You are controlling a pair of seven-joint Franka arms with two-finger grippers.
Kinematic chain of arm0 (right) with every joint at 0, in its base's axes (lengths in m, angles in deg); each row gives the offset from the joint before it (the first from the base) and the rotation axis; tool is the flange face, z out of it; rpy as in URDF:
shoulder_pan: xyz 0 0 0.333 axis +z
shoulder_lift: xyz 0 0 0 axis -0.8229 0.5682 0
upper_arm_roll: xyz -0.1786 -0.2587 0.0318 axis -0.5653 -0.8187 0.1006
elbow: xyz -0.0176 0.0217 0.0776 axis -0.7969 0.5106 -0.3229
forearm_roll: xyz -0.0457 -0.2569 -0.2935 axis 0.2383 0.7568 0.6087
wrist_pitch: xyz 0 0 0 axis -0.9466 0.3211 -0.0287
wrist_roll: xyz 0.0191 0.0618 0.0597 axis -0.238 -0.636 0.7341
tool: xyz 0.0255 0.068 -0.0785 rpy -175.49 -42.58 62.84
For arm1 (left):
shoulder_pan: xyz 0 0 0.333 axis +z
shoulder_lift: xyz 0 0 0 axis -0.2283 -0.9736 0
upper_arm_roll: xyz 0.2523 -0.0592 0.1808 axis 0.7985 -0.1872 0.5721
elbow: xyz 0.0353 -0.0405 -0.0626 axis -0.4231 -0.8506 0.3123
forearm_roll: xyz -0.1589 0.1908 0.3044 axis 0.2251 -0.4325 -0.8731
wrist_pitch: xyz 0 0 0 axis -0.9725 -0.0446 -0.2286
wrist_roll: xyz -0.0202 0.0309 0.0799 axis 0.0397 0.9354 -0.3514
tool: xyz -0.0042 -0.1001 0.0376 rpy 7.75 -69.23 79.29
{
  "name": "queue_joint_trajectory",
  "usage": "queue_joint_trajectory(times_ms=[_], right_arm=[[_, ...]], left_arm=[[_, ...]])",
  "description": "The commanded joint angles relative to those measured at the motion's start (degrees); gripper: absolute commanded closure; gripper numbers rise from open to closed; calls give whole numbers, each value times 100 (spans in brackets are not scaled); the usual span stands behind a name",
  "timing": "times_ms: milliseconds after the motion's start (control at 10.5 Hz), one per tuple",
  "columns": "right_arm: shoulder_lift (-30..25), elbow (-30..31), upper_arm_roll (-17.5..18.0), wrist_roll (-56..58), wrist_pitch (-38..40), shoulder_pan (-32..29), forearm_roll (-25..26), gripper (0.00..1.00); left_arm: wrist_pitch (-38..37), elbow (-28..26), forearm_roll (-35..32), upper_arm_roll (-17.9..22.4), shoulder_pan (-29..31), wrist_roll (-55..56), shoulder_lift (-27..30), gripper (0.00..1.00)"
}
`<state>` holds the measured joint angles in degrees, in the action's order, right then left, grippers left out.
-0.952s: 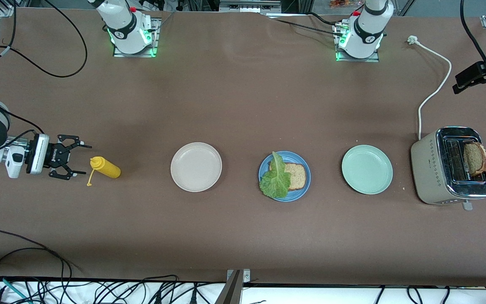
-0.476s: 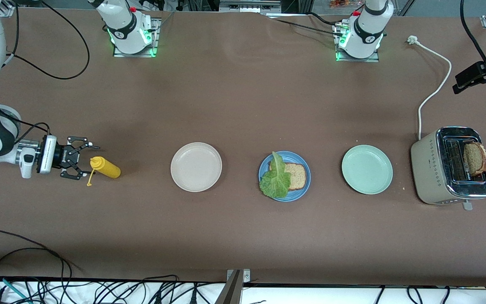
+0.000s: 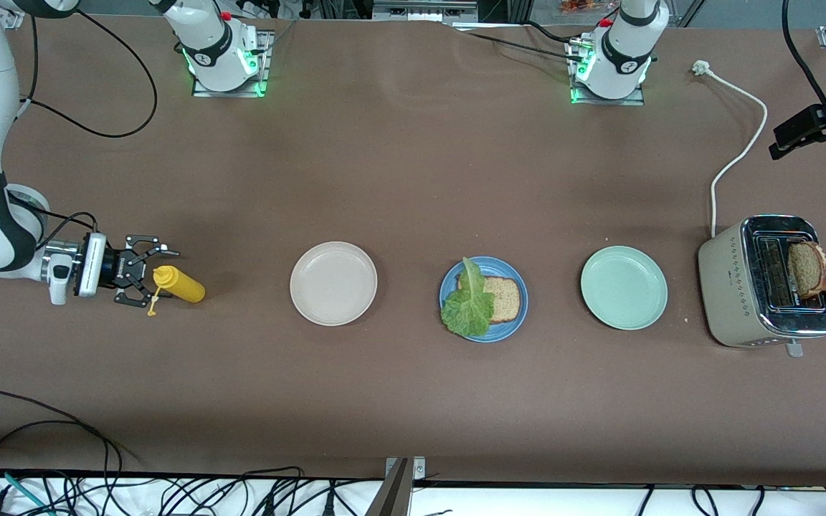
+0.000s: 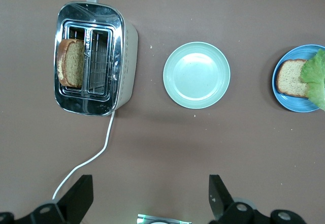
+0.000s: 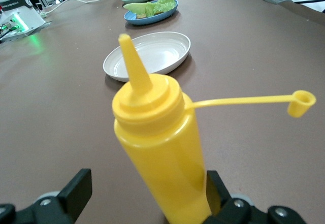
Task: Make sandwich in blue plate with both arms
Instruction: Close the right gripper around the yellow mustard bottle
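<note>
Since the earlier frames the right tool [image 3: 148, 276] has been brought along the brown surface [image 3: 413, 179] toward the yellow plastic squeeze bottle [image 3: 178, 284], so that its black fingers [image 3: 142, 249] are now set about the bottle's capped end. The tool is spread wide and nothing is gripped; in the right wrist view the bottle [image 5: 160, 148] is seen standing between the fingers [image 5: 76, 189], with its tethered cap [image 5: 300, 103] swung out to one side. Whether the fingers touch the bottle cannot be told.

The round medium-blue plate [image 3: 515, 320] is found at the middle of the surface, between the round beige-white plate [image 3: 333, 283], which lies toward the right arm's end, and the round pale mint-green plate [image 3: 624, 287], which lies toward the left arm's end. On the blue plate one square slice of brown wholemeal bread [image 3: 505, 298] is laid flat, and a ruffled green lettuce leaf [image 3: 468, 304] is draped over part of it and over the plate's rim.

A second brown bread slice [image 3: 808, 269] is held upright in one slot of the cream-and-chrome toaster [image 3: 732, 287] at the left arm's end of the surface.

The left tool [image 4: 151, 198] is held high over the surface, its fingers [image 4: 78, 196] wide apart and empty, above the toaster's white cord [image 4: 84, 164].
</note>
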<state>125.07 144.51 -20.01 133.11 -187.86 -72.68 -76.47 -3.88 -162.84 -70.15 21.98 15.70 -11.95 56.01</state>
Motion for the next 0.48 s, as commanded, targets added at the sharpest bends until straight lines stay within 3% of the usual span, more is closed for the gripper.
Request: queue_joint_trajectory(times_ms=[0, 190, 286, 381], right_arm=[[309, -276, 134, 155, 113, -63, -233, 0], [362, -294, 265, 147, 105, -54, -242, 3], [371, -372, 274, 138, 105, -54, -242, 28], [380, -416, 283, 138, 105, -54, -242, 39]], left_arm=[[-121, 175, -203, -12, -13, 25, -73, 0], [-121, 175, -203, -12, -13, 25, -73, 0], [-121, 175, -203, -12, -13, 25, -73, 0], [-121, 175, -203, -12, -13, 25, -73, 0]])
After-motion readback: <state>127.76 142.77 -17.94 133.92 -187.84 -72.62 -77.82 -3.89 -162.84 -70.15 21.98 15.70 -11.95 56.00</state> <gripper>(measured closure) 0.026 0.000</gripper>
